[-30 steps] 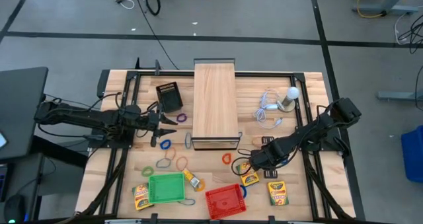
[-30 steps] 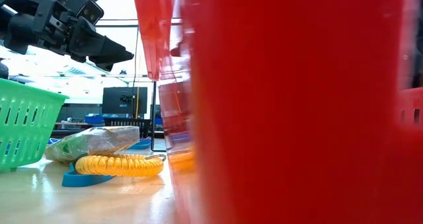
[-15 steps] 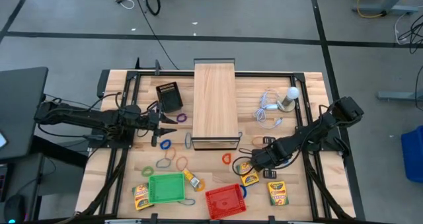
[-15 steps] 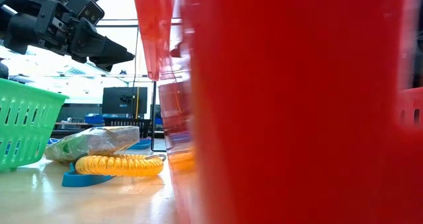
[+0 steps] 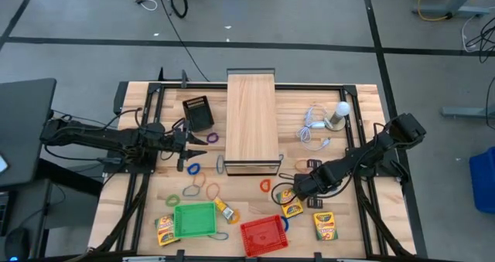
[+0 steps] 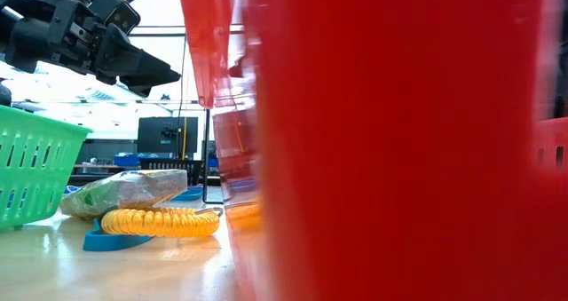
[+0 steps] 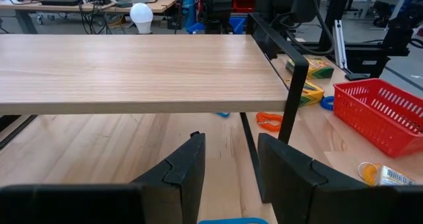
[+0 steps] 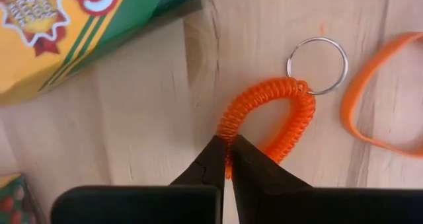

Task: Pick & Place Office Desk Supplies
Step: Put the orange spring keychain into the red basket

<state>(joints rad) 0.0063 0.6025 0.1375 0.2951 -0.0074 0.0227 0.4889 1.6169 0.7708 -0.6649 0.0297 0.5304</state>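
Orange coiled loop [image 8: 274, 115], with a metal key ring [image 8: 317, 65] at one end, lies flat on the wooden table [image 5: 356, 223], right of centre and towards the near edge. Right gripper [image 8: 227, 159] is down on it, fingers pressed together and pinching one strand of the coil. A flat orange band [image 8: 370, 108] lies just beside the ring. A yellow-and-green crayon box [image 8: 73, 32] sits close to the coil without touching it; from above, two more crayon boxes [image 5: 325, 225] lie nearer the near edge.

Left gripper [image 7: 228, 164] hovers above the table's left half, fingers spread with nothing between them, pointed towards the long pale wooden box [image 5: 251, 121] in the middle.

Red basket [image 5: 264, 234] and green basket [image 5: 194, 219] stand along the near edge. Small loops [image 5: 193, 169] in blue, orange and green are scattered between the left gripper and the green basket. From table height a yellow coiled loop [image 6: 160, 221] rests on a blue band [image 6: 106, 241].
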